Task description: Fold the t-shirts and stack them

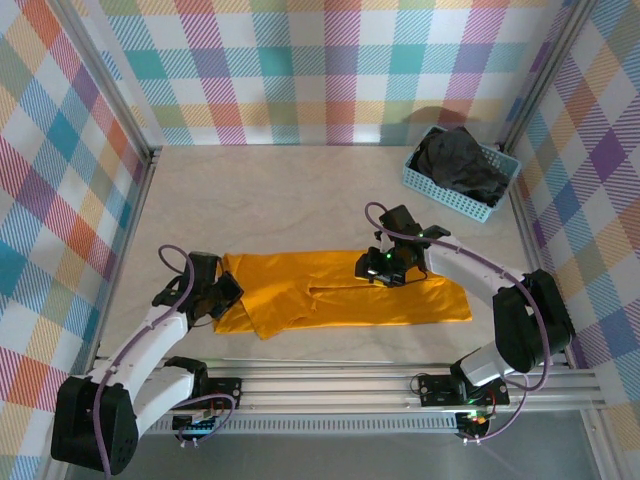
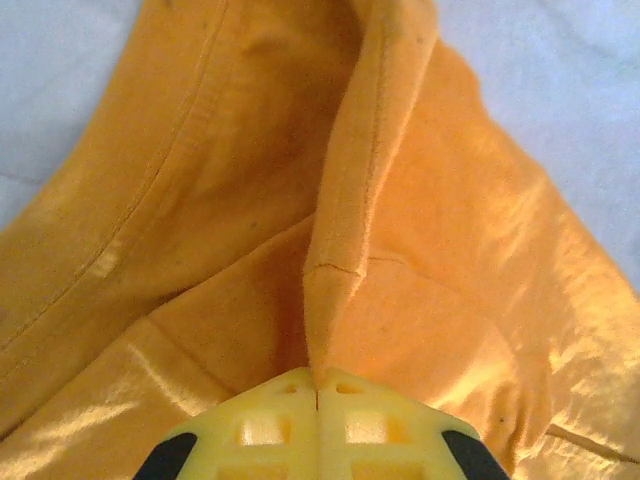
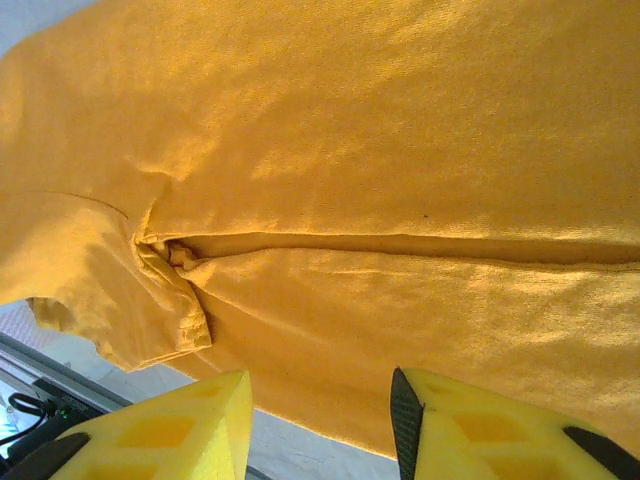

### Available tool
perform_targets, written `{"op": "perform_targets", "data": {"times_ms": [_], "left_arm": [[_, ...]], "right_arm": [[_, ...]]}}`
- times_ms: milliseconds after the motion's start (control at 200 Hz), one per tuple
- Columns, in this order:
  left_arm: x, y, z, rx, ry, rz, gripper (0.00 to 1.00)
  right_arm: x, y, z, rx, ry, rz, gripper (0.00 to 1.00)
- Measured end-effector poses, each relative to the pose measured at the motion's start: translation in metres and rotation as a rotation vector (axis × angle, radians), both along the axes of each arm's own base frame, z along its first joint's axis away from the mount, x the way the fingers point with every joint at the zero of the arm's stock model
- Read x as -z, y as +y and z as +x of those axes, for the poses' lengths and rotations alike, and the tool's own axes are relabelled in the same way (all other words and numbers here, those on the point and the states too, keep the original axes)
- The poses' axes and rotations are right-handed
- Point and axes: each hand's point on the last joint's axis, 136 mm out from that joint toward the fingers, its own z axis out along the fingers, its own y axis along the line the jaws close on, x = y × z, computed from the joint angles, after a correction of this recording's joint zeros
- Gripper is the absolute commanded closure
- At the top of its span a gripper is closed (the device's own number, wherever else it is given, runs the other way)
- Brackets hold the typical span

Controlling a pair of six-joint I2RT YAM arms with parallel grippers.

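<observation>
The orange-yellow t-shirt (image 1: pixel 340 295) lies as a long folded band across the near part of the table. At its left end my left gripper (image 1: pixel 228 295) is shut on the cloth. In the left wrist view its jaws (image 2: pixel 318 390) are closed together on a raised ridge of orange fabric (image 2: pixel 345 200). My right gripper (image 1: pixel 383 267) hovers over the band's upper middle. In the right wrist view it is open (image 3: pixel 320 385), with the shirt (image 3: pixel 350 130) and its hem beyond the fingers and nothing between them. The charcoal-black t-shirt (image 1: pixel 458 163) sits bunched in the basket.
The light blue lattice basket (image 1: pixel 445 198) stands at the back right corner. Bare pale table (image 1: pixel 270 200) stretches behind the orange shirt. An aluminium rail (image 1: pixel 350 385) runs along the near edge, and plaid walls enclose the other sides.
</observation>
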Motion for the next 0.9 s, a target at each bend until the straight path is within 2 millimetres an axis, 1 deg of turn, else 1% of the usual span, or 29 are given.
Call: {"op": "perform_targets", "data": {"times_ms": [60, 170, 310, 610, 900], "left_arm": [[0.004, 0.0, -0.004, -0.001, 0.02, -0.002, 1.0], [0.005, 0.0, -0.006, -0.009, 0.032, -0.007, 1.0], [0.0, 0.0, -0.006, -0.019, 0.05, -0.009, 1.0], [-0.022, 0.001, 0.011, -0.042, 0.09, 0.018, 1.0], [-0.021, 0.007, 0.027, -0.04, 0.175, 0.1, 1.0]], "right_arm": [[0.0, 0.0, 0.0, 0.0, 0.0, 0.0, 0.58], [0.001, 0.0, 0.001, 0.0, 0.004, -0.002, 0.58], [0.003, 0.001, 0.001, 0.0, 0.008, -0.005, 0.59], [0.004, 0.0, 0.001, 0.001, 0.011, -0.01, 0.59], [0.003, 0.0, 0.002, 0.001, 0.009, -0.01, 0.59]]}}
